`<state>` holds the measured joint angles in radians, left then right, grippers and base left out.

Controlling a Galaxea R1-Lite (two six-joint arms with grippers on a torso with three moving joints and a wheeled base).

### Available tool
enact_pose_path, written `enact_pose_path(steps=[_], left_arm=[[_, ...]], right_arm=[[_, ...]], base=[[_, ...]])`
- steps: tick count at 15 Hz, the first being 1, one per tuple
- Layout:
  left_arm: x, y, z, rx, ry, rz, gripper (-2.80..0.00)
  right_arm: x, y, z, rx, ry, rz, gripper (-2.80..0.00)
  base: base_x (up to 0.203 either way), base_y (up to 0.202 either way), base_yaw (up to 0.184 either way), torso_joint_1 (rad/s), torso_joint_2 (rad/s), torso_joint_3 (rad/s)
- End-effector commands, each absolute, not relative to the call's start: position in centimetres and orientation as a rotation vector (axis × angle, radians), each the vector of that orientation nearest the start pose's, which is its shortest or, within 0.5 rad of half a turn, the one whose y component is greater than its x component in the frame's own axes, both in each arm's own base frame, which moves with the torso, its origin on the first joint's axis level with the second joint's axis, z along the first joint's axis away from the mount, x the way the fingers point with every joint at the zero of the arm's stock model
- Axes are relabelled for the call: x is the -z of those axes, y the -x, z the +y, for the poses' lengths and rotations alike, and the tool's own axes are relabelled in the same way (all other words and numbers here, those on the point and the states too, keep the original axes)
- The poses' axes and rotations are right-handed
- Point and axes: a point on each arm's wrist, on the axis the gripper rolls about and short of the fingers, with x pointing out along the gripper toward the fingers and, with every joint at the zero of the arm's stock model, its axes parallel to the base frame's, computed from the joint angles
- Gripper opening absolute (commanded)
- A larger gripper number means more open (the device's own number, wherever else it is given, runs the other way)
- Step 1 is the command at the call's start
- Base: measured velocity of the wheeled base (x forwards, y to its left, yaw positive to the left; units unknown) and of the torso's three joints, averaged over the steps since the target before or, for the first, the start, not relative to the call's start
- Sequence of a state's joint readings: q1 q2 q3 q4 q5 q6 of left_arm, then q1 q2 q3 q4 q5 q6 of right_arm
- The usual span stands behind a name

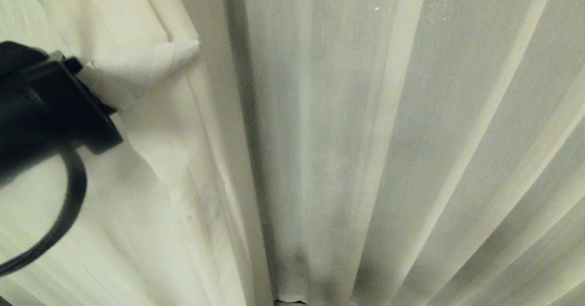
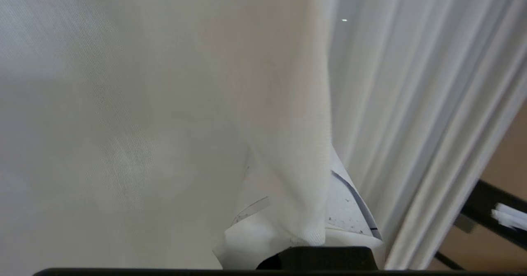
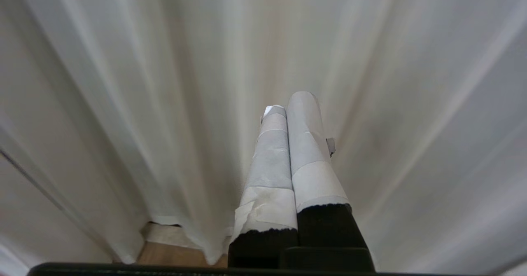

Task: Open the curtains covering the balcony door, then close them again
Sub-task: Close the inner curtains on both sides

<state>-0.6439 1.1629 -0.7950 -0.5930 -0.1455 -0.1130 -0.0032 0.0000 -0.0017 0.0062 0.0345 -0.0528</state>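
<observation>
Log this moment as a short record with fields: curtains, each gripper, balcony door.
curtains: cream pleated fabric panels fill the head view; the left panel's edge is bunched up
left gripper: white-taped fingers shut on the left panel's edge, at the left of the head view
right gripper: shut, holding nothing, pointing at the pleats
balcony door: not visible, hidden by fabric
</observation>
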Motion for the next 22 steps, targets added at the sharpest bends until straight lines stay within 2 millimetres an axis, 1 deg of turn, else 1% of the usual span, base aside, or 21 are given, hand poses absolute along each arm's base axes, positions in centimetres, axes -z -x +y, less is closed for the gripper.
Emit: enact_pose_path(steps=[1, 8, 18, 22], left_arm=[[-30.4, -13.7, -11.2, 0.822, 0.163, -0.166, -2.80], [-30.2, -14.5, -12.2, 0.839, 0.159, -0.143, -2.80], [-30.3, -15.0, -12.8, 0.848, 0.158, -0.138, -2.80], [-30.3, -15.0, -12.7, 0.838, 0.158, -0.137, -2.80]], right_arm=[[-7.5, 2.3, 0.1, -0.032, 0.054, 0.004, -2.80], [-7.5, 2.3, 0.1, -0.032, 0.054, 0.004, -2.80], [-7.5, 2.3, 0.1, -0.032, 0.054, 0.005, -2.80], [-7.5, 2.3, 0.1, -0.032, 0.054, 0.004, -2.80]], base=[[0.000, -0.188, 0.001, 0.004, 0.00, 0.002], [0.000, -0.190, 0.000, 0.001, 0.00, 0.002], [0.000, -0.194, 0.000, -0.001, 0.00, 0.003], [0.000, -0.190, 0.001, 0.005, 0.00, 0.003]])
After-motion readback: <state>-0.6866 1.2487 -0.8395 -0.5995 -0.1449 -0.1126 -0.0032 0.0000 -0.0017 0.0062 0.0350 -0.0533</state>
